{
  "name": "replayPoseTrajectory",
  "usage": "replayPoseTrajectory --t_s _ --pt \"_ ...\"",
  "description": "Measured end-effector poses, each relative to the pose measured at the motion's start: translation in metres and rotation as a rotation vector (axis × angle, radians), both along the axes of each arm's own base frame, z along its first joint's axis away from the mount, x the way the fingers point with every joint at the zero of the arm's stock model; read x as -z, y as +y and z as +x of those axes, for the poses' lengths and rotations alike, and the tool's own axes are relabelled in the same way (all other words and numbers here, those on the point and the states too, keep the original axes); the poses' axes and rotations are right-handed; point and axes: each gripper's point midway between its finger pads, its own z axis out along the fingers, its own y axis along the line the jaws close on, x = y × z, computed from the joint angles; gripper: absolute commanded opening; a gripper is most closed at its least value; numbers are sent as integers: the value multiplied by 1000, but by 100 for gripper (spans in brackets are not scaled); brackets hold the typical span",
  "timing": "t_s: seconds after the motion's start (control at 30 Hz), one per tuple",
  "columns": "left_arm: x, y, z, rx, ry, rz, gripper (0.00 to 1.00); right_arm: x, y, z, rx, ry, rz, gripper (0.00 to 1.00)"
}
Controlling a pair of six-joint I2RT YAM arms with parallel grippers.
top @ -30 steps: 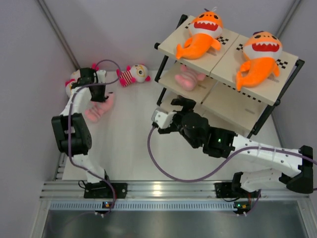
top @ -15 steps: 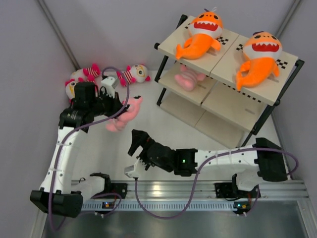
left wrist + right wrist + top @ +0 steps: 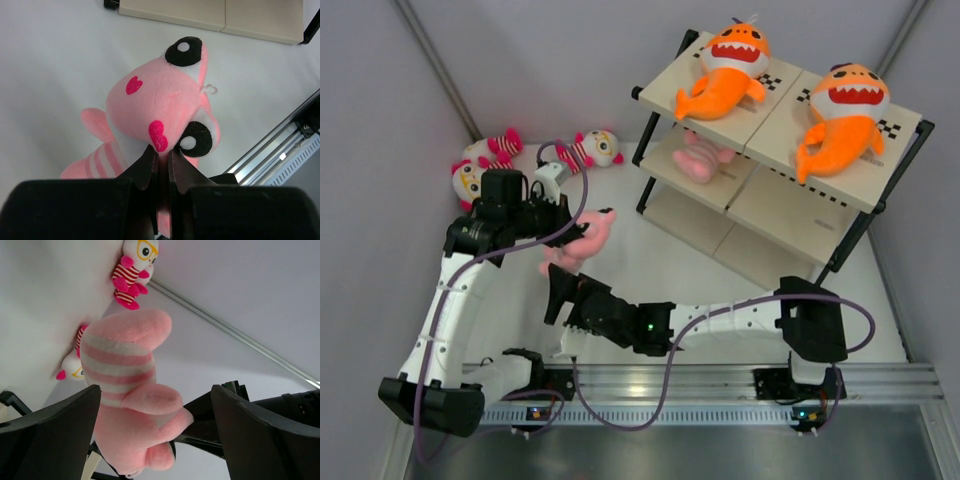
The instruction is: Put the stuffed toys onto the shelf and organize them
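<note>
My left gripper (image 3: 563,222) is shut on a pale pink doll (image 3: 584,240) and holds it above the table; in the left wrist view the fingertips (image 3: 150,159) pinch it just under its face (image 3: 165,97). My right gripper (image 3: 563,293) is open just below the doll. In the right wrist view its striped body (image 3: 127,405) hangs between the spread fingers (image 3: 50,425). Two orange sharks (image 3: 725,68) (image 3: 840,118) lie on the shelf's top boards (image 3: 775,105). A second pink doll (image 3: 700,155) lies on the middle board. Two striped dolls (image 3: 485,160) (image 3: 590,150) lie at the back left.
The shelf's black frame leg (image 3: 645,195) stands right of the held doll. Grey walls close in at the left and back. The aluminium base rail (image 3: 650,385) runs along the near edge and shows in the left wrist view (image 3: 280,150). The shelf's bottom board (image 3: 215,12) is ahead.
My left arm has lifted the pink doll off the table and carried it right and nearer. My right arm has swung from the shelf leftward, ending open under the doll.
</note>
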Motion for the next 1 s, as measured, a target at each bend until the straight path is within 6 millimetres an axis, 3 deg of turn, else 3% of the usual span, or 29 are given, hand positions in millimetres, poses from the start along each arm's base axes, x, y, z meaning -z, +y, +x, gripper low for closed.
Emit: replayPoseTrajectory --t_s 0.33,0.47,0.63,0.67,0.97,1.0 --pt "-1 1 1 -6 -6 7 0 9 32 12 7 -11 -33 89" --pt "-1 3 3 -15 -11 16 0 18 32 26 45 8 -45 48" --pt "-7 3 5 -14 -35 20 0 31 22 37 107 39 -71 16" --pt "-8 4 5 -14 -40 22 0 31 21 38 118 50 -68 0" --pt "-11 3 5 -2 -55 25 0 17 4 27 172 218 55 0" --pt "-12 2 5 0 -56 23 9 12 0 23 169 239 75 0"
